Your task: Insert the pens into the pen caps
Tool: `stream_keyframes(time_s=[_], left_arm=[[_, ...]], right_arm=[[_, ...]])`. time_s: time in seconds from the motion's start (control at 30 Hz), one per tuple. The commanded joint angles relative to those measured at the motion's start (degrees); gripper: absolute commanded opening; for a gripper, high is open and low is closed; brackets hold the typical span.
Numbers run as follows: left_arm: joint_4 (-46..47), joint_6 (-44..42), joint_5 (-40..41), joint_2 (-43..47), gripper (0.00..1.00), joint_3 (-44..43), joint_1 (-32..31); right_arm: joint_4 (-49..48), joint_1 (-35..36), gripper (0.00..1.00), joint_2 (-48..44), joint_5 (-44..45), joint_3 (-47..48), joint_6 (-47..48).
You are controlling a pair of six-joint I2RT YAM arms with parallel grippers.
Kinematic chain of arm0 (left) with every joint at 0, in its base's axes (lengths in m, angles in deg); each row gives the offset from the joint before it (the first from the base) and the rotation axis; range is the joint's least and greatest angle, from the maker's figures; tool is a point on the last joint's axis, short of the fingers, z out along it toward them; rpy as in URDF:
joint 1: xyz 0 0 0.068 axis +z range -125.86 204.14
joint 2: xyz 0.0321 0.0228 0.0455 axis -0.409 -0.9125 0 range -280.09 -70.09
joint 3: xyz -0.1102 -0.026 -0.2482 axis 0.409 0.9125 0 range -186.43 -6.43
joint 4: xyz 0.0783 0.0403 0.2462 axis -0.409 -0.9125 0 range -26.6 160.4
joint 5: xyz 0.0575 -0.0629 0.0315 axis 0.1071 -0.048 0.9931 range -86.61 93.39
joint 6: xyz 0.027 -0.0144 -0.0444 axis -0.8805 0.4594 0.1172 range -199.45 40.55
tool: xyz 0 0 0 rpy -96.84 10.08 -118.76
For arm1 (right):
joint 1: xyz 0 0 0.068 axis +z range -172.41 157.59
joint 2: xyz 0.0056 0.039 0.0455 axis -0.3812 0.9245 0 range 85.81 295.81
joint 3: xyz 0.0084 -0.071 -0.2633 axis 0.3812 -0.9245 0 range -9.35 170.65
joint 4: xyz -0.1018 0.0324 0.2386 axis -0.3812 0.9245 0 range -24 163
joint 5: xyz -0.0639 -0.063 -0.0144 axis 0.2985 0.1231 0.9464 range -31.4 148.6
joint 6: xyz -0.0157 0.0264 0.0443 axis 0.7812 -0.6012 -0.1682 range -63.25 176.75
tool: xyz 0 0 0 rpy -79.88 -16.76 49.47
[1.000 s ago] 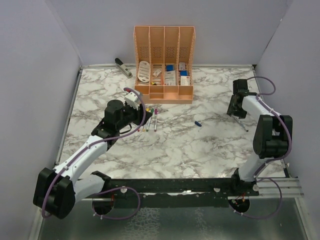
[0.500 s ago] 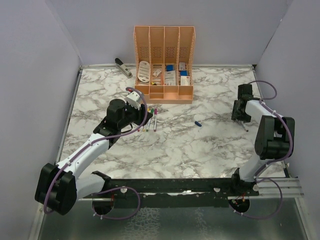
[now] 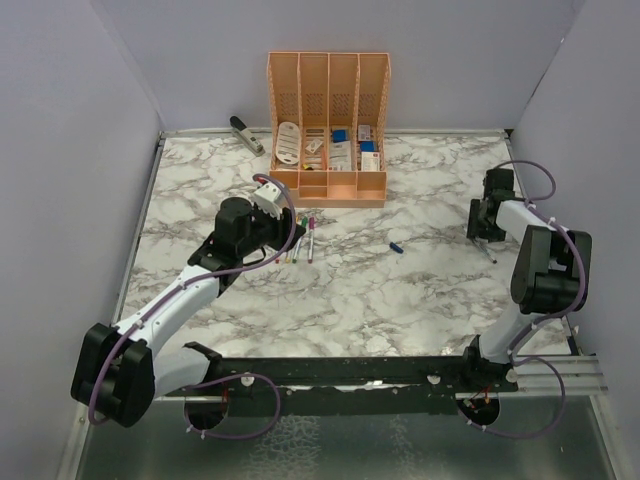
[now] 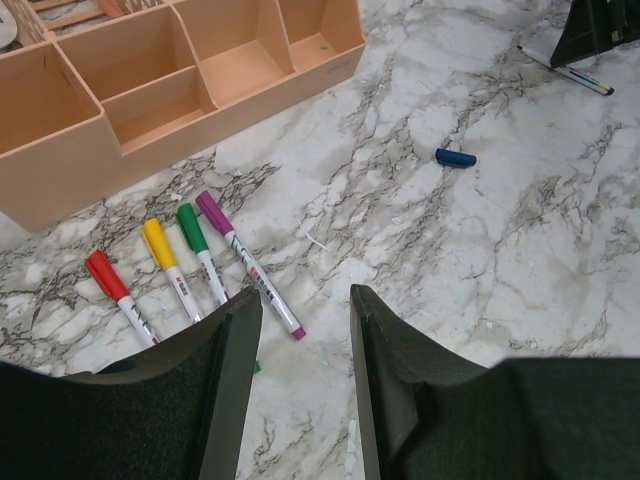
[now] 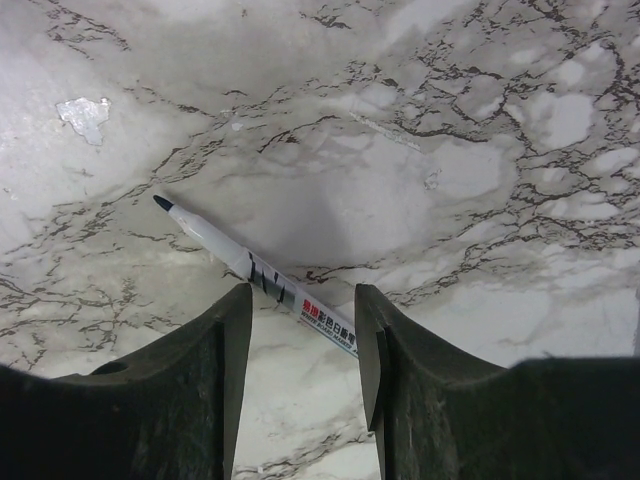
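Several pens (image 4: 205,265) lie side by side in front of the organiser, wearing red, yellow, green and purple caps; in the top view they are a small row (image 3: 301,238). A loose blue pen cap (image 4: 455,157) (image 3: 397,246) lies alone mid-table. One uncapped pen (image 5: 255,272) (image 3: 487,250) with a dark tip lies at the right. My right gripper (image 5: 300,300) (image 3: 486,222) hangs open just above it, its jaws on either side of the barrel. My left gripper (image 4: 303,300) (image 3: 275,232) is open and empty beside the row's near ends.
An orange organiser (image 3: 328,188) (image 4: 60,190) with boxes and small items stands at the back centre. A grey stapler (image 3: 245,133) lies at the back left. Grey walls enclose the marble table (image 3: 400,300) on three sides.
My right gripper has shifted a little to the right, staying over the uncapped pen. The left arm has barely moved. Both jaws keep the same gap.
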Motion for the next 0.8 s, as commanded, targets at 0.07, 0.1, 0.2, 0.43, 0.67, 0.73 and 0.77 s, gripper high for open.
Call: stream_keyframes(time_s=[0.07,0.1,0.2,0.43,0.67,0.73,0.77], left_arm=[[1.29,-0.74,-0.71,-0.80,0.43,-2.52,0.15],[1.37,-0.77,-0.72,-0.97,0.43,-2.52,0.16],[1.72,-0.76,-0.69,-1.10,0.43,-2.52,0.14],[1.75,-1.14,-0.41,-1.39,0.43,-2.88,0.12],[1.98,-1.26,-0.73,-1.76,0.43,-2.83,0.17],[2.23,-1.21,-1.01,-1.99,0.43,-2.82,0.15],[2.55,-1.07,-1.43,-2.23,0.43,-2.85,0.16]], right_arm=[[-1.69,-1.92,0.45,1.73,-8.35,0.90,2.16],[-1.38,-1.94,0.44,2.12,-8.89,0.98,2.17],[-0.24,-1.97,0.38,3.77,-9.90,1.33,2.18],[2.32,-1.93,0.13,7.13,-12.45,2.36,1.43],[2.52,-1.92,0.01,6.54,-18.04,2.47,-1.01],[1.43,-1.64,0.01,4.83,-20.58,2.05,-2.74],[0.63,-1.13,0.01,3.57,-21.87,1.72,-3.53]])
